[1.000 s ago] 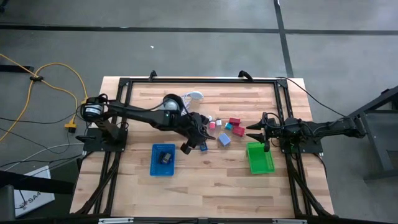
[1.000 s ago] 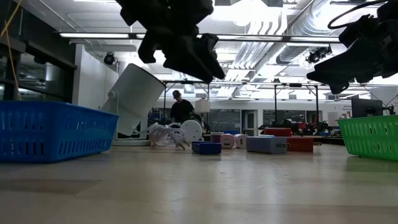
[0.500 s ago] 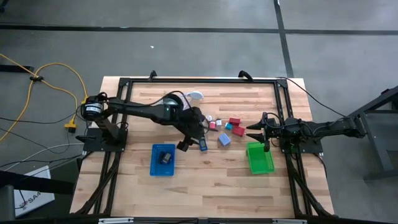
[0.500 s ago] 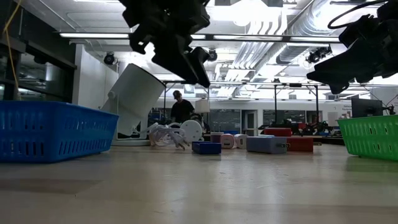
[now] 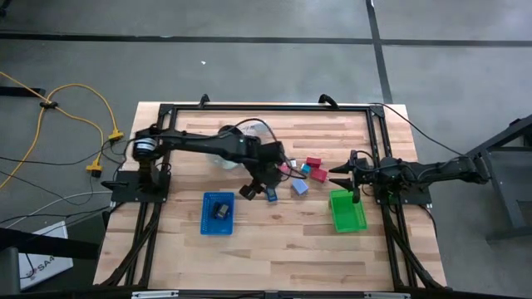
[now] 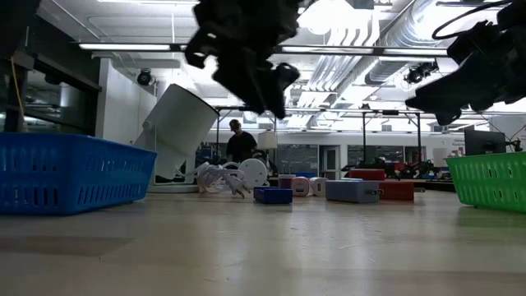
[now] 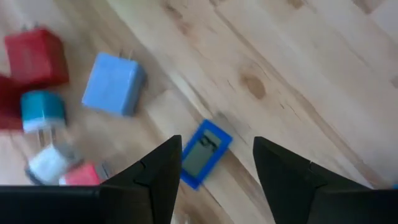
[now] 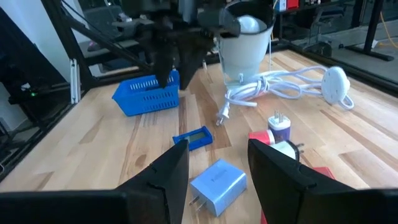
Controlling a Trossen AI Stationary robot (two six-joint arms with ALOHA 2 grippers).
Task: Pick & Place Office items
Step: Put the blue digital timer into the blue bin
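The office items lie in a loose cluster at mid-table. They include a pale-blue block [image 5: 299,187], two red ones [image 5: 313,162], a teal one [image 5: 304,169], a pink one [image 5: 284,168] and a white one [image 7: 46,163]. A flat blue piece with a grey window [image 7: 202,154] lies on the wood at the cluster's left end. My left gripper [image 5: 259,189] hangs open above it, slanting down, with nothing between its fingers. My right gripper [image 5: 335,176] waits open near the table's right edge, level and pointing at the cluster.
A blue tray [image 5: 218,213] holding one dark piece sits near-left of the cluster. A green tray [image 5: 347,210] stands at the near right, under my right arm. A grey-white round object with a white cord [image 8: 245,37] is behind the cluster. Bare wood stretches toward the near edge.
My left gripper has tipped more steeply downward and shifted a little toward the table's right, staying open above the flat blue piece. The arm behind it has swung toward the far edge. No item has moved.
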